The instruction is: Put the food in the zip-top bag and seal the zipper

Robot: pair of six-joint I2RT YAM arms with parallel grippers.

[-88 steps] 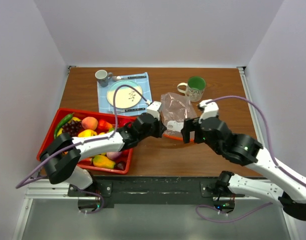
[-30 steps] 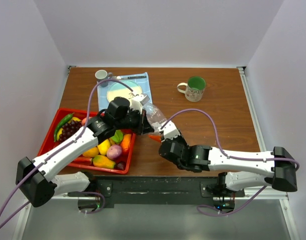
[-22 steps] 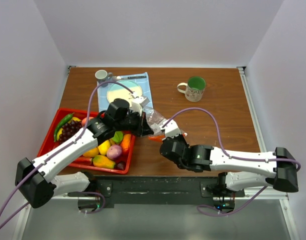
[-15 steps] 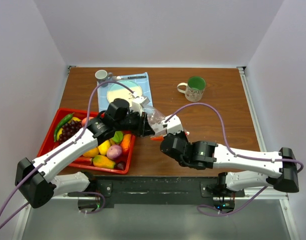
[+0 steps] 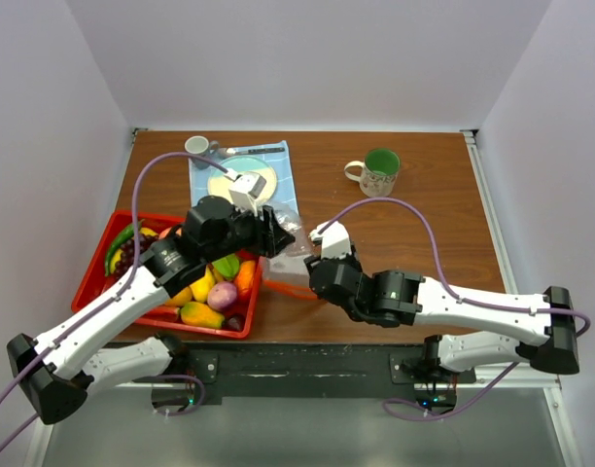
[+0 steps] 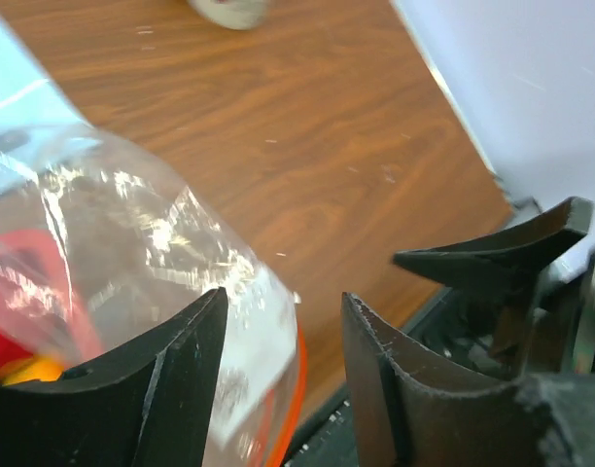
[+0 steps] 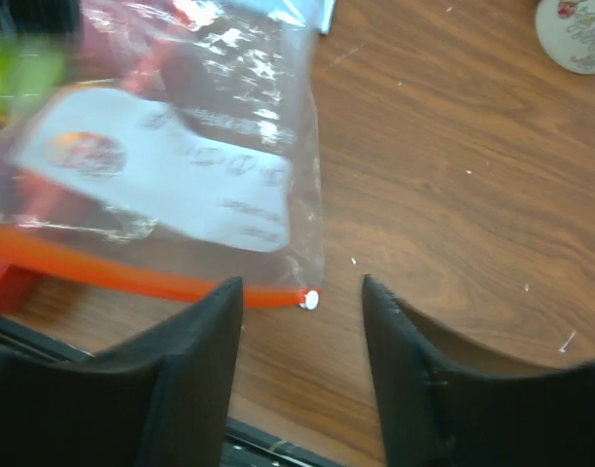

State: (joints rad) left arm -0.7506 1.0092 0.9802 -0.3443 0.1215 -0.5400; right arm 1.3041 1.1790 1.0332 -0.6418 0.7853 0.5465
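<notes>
Zip-top bag: it lies on the table between the two grippers, and its left side reaches the right edge of the red tray.
Zipper: the orange strip runs along the near edge of the bag, roughly left to right. Its right end carries a small white tab.
Right gripper: its fingers stand apart and hold nothing. The tab end of the zipper lies just at the gap between their tips, so this arm is the nearer one to the zipper.
Left gripper: it is also parted, with nothing clamped. The bag's corner and a curve of the orange strip lie between the fingers, with bare wood beside them.
Key relation: I judge that a closing pass would run along the strip, from the tab end toward the tray, while the other arm holds the bag.
Food: yellow, orange, green and pink pieces lie in the tray.
Bag contents: red and yellow show through the plastic, but I cannot tell whether they are inside the bag or behind it.
Green mug: it stands well apart on the far side, and nothing shows in it.
</notes>
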